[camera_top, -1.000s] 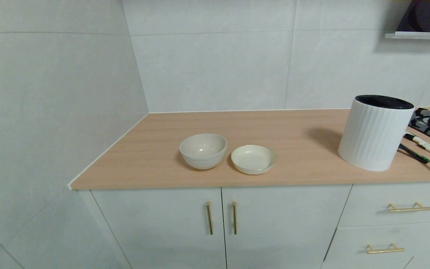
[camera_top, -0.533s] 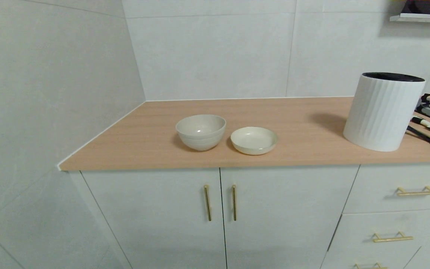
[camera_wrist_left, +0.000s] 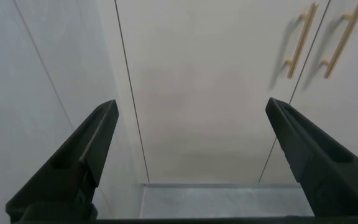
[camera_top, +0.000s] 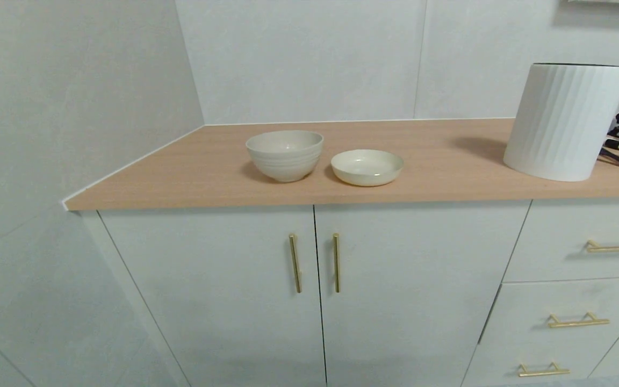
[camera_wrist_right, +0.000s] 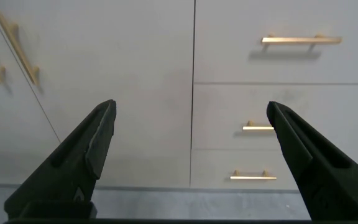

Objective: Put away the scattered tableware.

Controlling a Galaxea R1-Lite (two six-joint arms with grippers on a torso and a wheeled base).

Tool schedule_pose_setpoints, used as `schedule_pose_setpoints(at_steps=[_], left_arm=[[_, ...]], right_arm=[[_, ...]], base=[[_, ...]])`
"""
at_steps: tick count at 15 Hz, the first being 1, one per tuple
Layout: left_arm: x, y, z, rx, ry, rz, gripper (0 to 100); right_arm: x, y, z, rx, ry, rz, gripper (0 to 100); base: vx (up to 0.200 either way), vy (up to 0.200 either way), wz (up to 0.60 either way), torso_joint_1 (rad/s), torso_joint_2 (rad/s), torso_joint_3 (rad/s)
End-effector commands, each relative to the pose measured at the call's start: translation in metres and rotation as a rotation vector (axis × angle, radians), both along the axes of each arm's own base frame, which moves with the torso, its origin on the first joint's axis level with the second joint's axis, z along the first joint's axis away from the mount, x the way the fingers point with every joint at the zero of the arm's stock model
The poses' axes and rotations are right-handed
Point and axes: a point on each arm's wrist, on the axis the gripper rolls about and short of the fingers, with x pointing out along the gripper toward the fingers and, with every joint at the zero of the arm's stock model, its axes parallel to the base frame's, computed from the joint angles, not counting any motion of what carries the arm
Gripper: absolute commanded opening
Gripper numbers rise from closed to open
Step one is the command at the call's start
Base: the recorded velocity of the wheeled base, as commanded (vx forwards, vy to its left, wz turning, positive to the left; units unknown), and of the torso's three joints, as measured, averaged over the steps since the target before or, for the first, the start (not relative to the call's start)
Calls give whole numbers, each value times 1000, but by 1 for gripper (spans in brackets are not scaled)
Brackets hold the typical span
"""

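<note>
Approach matters: left claw (camera_wrist_left: 191,158) and right claw (camera_wrist_right: 191,158), both spread apart, sit below the bowl (camera_top: 285,155); one should rise over its rim, clear of the dish (camera_top: 367,167) beside it.

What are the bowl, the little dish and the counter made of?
The bowl looks like glazed ceramic, maybe hard plastic: cream, ridged, with a shiny glint inside. The dish looks the same, smooth and glossy. The counter looks like wood or wood-look laminate: matte, with streaky grain.
</note>
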Motion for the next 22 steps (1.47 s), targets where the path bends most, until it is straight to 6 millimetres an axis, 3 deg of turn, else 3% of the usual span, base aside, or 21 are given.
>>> schedule_pose_setpoints(at_steps=[1,7,13,22], left_arm=[[0,0,0,-1,0,0,100],[0,0,0,-1,0,-2,100],[0,0,0,-1,0,0,100],[0,0,0,-2,0,0,100]], right_arm=[[0,0,0,-1,0,0,100],[0,0,0,1,0,0,100],[0,0,0,1,0,0,100],[0,0,0,-1,0,0,100]], base=[[0,0,0,-124,456,330],[0,0,0,-52,231,176],[-200,0,0,-3,13,14],[0,22,0,-1,0,0]])
